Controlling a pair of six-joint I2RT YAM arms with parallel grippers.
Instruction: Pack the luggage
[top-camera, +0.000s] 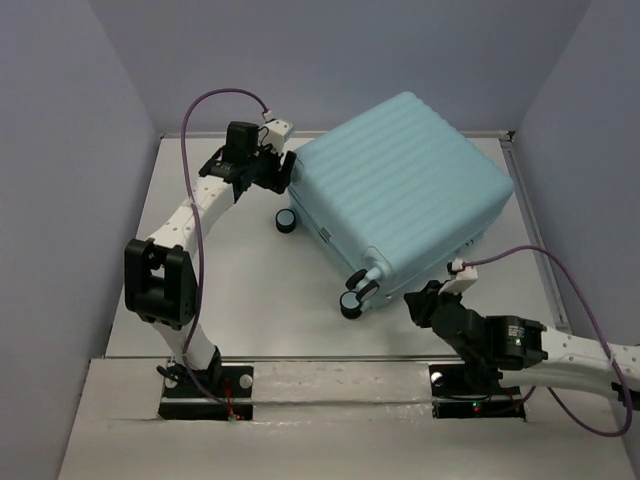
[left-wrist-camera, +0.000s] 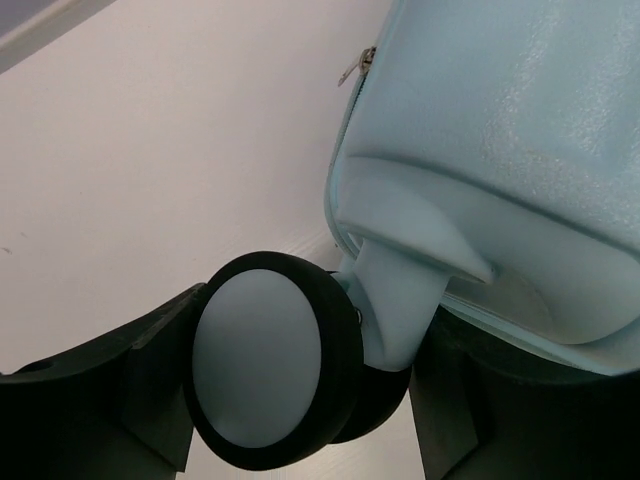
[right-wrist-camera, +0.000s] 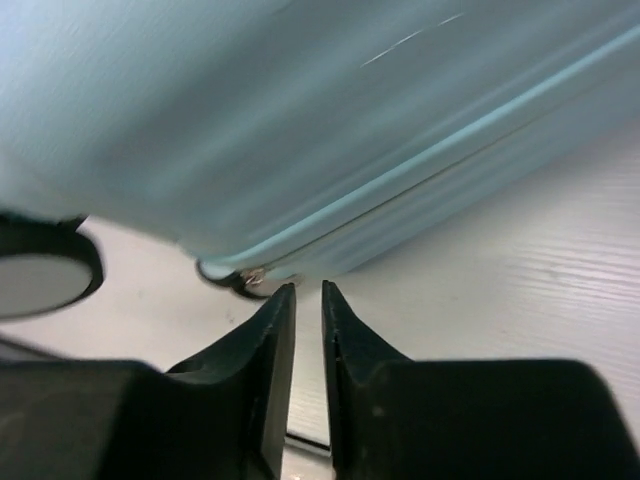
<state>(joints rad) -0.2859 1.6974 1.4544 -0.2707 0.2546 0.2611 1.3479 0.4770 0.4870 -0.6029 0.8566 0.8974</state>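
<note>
The left claw stands wide around a wheel of the suitcase; whether it squeezes, I cannot tell. The right claw is nearly clenched and empty, the suitcase just ahead.

robot lab test cell — bare grey walls, white table, bolted arm bases

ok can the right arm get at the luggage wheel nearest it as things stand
Probably yes: the wheel on the luggage sits just left of the right tool, only bare table between.
</note>
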